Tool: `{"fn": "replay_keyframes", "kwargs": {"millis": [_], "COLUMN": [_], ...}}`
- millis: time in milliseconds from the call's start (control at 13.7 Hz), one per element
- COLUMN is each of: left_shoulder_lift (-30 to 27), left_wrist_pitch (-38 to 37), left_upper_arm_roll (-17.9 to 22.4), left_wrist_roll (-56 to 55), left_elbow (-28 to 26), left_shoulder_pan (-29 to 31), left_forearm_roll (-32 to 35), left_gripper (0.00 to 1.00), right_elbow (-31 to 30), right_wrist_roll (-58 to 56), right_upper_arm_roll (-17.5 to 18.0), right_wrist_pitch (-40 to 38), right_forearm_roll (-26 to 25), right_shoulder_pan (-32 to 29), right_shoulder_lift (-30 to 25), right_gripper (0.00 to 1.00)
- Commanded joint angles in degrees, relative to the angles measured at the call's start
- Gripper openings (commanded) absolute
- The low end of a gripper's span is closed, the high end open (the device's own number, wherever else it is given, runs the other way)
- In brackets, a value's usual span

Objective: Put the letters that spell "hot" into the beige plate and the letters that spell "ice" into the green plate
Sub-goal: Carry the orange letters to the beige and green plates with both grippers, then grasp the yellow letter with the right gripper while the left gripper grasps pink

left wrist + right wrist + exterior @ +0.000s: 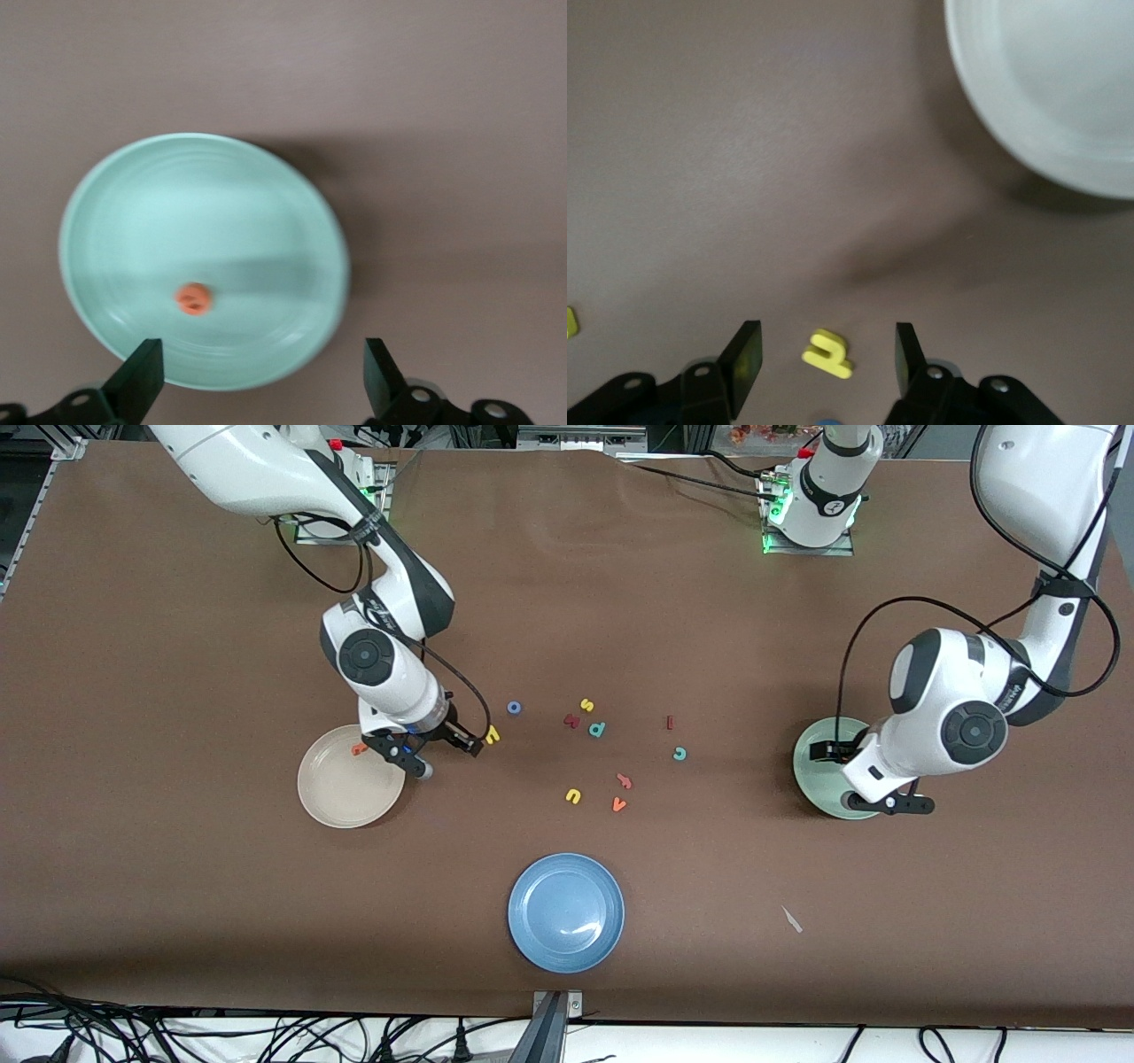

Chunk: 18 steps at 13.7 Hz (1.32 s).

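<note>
While the left gripper [261, 376] hangs over the green plate [811, 766] with its jaws spread wide and nothing between them, an orange "e" [193, 298] lies inside that plate, seen in the left wrist view. This plate sits toward the left arm's end of the bench [177, 886].

At the right arm's end, the right gripper [824, 363] is low over the brown surface just beside the beige plate [345, 793], jaws open on either side of the yellow "h" [493, 734], which lies flat between them without being clamped. An orange "t" [359, 749] rests in the beige plate near its rim.

Between the two plates lie loose letters: a blue "o" [514, 708], a yellow "s" [586, 705], a dark red letter [571, 720] just beside a teal "p" [597, 729], a dark red "i" [670, 723], a teal "c" [679, 754], a yellow "u" [573, 796], a second orange letter [625, 781] and an orange "v" [618, 805].

A blue plate [566, 911] sits nearer the front camera than the letters. No brand or other writing can be read.
</note>
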Motion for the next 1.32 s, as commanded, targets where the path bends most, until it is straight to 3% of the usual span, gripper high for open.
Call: {"fn": "replay_keyframes", "kwargs": {"millis": [0, 293, 732, 1244], "left_shoulder_lift": [-1.07, 0.59, 3.41, 5.51], "left_wrist_pitch": [-1.34, 0.14, 6.91, 18.33], "left_upper_arm_roll": [-4.19, -8.33, -8.25, -8.25], "left_wrist_roll": [-10.33, -24.22, -34.35, -44.01], "left_elbow": [-0.58, -0.67, -1.73, -6.56], "left_shoulder_pan": [0.14, -1.60, -7.32, -11.71], "left_forearm_roll": [-1.05, -2.89, -2.80, -2.19], "left_gripper": [0.95, 0.89, 0.85, 0.82], "right_elbow": [2.54, 2.45, 1.58, 1.05], "right_wrist_roll": [7.81, 16.00, 19.69, 21.90], "right_upper_arm_roll": [-0.54, -0.54, -0.54, -0.54], "right_wrist_pitch": [2.64, 4.84, 4.75, 4.75], "right_forearm_roll": [-4.30, -7.92, -8.09, -8.44], "right_shoulder_pan": [1.79, 3.29, 3.81, 4.43], "right_shoulder_lift": [4.00, 6.20, 6.56, 7.26], "right_gripper": [0.69, 0.69, 0.69, 0.69]}}
